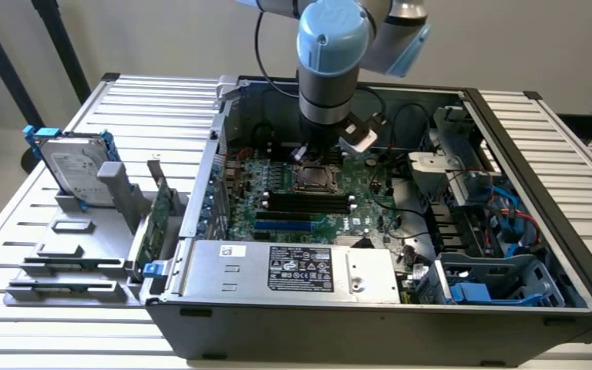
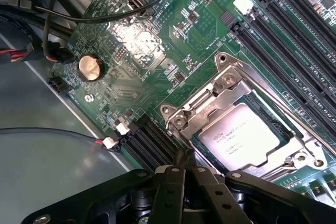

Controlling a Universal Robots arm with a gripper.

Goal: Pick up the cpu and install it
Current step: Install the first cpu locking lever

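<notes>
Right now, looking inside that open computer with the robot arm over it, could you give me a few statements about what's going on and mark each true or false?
1. The cpu lies in its socket on the motherboard. True.
2. The gripper is wide open. False: it is shut, its fingers together next to the socket frame.
3. The hard drive sits inside the case. False: it stands upright in a grey holder outside the case, on the exterior view's left.
4. A round coin battery sits on the motherboard. True.
5. The gripper holds a memory stick. False: it holds nothing visible.
</notes>
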